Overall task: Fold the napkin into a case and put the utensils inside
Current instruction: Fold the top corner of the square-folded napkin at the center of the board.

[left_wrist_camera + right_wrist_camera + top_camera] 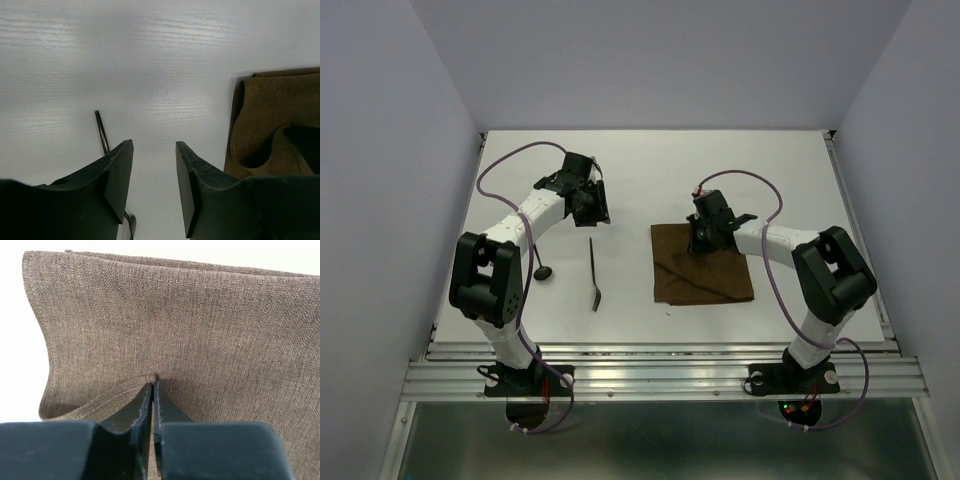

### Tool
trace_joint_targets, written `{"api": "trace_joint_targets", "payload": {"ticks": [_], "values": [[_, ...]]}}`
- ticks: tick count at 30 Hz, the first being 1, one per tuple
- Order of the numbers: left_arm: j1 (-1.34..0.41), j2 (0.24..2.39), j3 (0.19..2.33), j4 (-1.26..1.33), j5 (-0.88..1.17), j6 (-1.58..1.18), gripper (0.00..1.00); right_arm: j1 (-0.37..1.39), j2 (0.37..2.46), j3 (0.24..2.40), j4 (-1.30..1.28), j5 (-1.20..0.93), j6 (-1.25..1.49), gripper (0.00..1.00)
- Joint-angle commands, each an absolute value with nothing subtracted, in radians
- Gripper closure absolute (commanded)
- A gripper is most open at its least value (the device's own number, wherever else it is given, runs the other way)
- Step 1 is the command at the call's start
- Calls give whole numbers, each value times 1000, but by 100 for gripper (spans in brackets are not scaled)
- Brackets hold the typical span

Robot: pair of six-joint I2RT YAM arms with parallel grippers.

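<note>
Folding step: right gripper pinched on napkin fold, left gripper part open and empty; next, likely drag fold across.

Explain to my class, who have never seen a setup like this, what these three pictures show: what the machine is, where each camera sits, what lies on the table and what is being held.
The machine is two robot arms bolted at the near edge of a white table. Each arm ends in two fingers that pinch. One picture looks down from above and behind the arms. The other two come from small cameras on the wrists, so each shows its own fingers up close.

On the table lie a brown napkin, partly folded, and two dark utensils: a long one and a shorter one with a round head.

The right gripper has its fingers pinched shut on a fold of the napkin. The left gripper hangs open above the table near the long utensil and holds nothing.
</note>
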State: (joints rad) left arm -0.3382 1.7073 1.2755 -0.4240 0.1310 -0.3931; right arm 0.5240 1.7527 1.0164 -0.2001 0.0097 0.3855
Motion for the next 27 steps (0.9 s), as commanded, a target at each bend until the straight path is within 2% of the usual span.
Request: {"api": "trace_joint_targets", "payload": {"ticks": [1,3,14,27], "values": [[-337,1686,1261,-423,130,-380,50,518,1674,1006,-167,75,391,96],[-337,1686,1261,-425,130,-380,50,518,1655,1006,-169,100,396,99],[-337,1683,1250,-420,130,-380,50,488,1589,1015,-166,268,448,99],[-337,1667,1241,-425,129,-376,50,351,1644,1037,-167,301,537,99]]}}
